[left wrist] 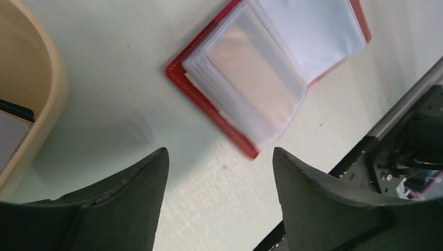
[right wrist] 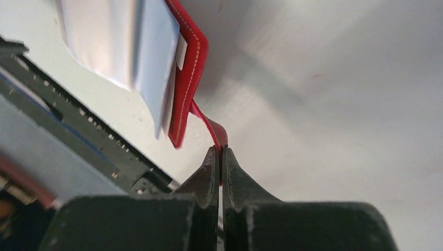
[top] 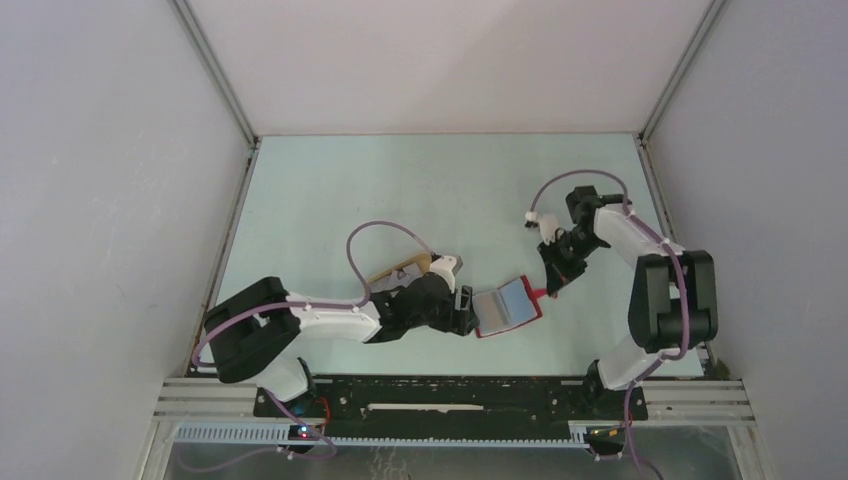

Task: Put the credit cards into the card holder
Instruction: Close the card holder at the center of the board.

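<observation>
The red card holder (top: pixel 508 307) lies open on the table, its clear sleeves fanned upward (left wrist: pixel 266 73). A pale peach rectangle shows through the top sleeve; I cannot tell whether it is a card. My right gripper (right wrist: pixel 220 151) is shut on the holder's red snap tab (right wrist: pixel 209 123), at the holder's right edge (top: pixel 553 285). My left gripper (left wrist: pixel 220 151) hovers open just left of the holder (top: pixel 465 310), with nothing between its fingers. A grey credit card (left wrist: pixel 8 138) with a dark stripe peeks out of the beige tray (left wrist: pixel 49 89) at the left.
The beige oval tray (top: pixel 400 268) sits behind the left arm, which partly covers it. The black rail (top: pixel 450 395) along the table's near edge runs close below the holder. Grey enclosure walls (top: pixel 120 200) stand on both sides.
</observation>
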You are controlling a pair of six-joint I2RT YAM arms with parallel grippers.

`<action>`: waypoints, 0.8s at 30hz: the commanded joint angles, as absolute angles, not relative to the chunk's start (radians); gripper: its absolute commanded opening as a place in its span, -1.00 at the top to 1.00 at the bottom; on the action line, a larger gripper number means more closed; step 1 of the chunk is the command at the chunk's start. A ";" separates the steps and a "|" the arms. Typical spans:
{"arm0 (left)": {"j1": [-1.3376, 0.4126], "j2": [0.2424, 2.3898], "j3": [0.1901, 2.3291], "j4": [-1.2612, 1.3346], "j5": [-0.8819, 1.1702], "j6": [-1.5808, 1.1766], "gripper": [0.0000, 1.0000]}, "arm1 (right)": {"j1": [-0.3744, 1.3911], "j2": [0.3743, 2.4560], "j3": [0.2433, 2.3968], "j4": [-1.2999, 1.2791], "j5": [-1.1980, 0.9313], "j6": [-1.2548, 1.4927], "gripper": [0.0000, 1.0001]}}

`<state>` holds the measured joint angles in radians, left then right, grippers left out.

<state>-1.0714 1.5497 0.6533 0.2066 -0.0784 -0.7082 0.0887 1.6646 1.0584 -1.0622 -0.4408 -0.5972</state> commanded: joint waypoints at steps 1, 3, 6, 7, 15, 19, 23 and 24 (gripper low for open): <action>-1.050 1.452 0.619 0.328 -0.095 -0.675 -0.56 | 0.105 1.534 1.156 -1.038 -0.369 -0.634 1.00; -1.048 1.418 0.620 0.335 -0.111 -0.624 -0.57 | 0.145 1.490 1.158 -1.019 -0.319 -0.666 1.00; -1.048 1.370 0.620 0.362 -0.132 -0.510 -0.58 | 0.196 1.438 1.158 -0.994 -0.272 -0.708 1.00; -1.048 1.359 0.620 0.374 -0.140 -0.460 -0.59 | 0.206 1.422 1.158 -0.985 -0.263 -0.724 1.00; -0.942 1.438 0.644 0.498 0.096 -0.198 -0.71 | 0.242 1.254 1.117 -0.926 -0.265 -0.861 1.00; -0.902 1.486 0.663 0.515 0.199 -0.180 -0.71 | 0.273 1.228 1.096 -0.954 -0.321 -0.887 1.00; -0.902 1.448 0.607 0.561 0.174 -0.209 -0.71 | 0.411 1.280 1.030 -0.941 -0.328 -0.812 0.97; -0.903 1.431 0.589 0.567 0.166 -0.219 -0.70 | 0.453 1.307 1.011 -0.924 -0.320 -0.777 0.90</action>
<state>-0.9005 1.4891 0.6270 0.4686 0.1345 -0.2352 0.3283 1.2446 1.0752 -0.9581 -0.2977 -0.8310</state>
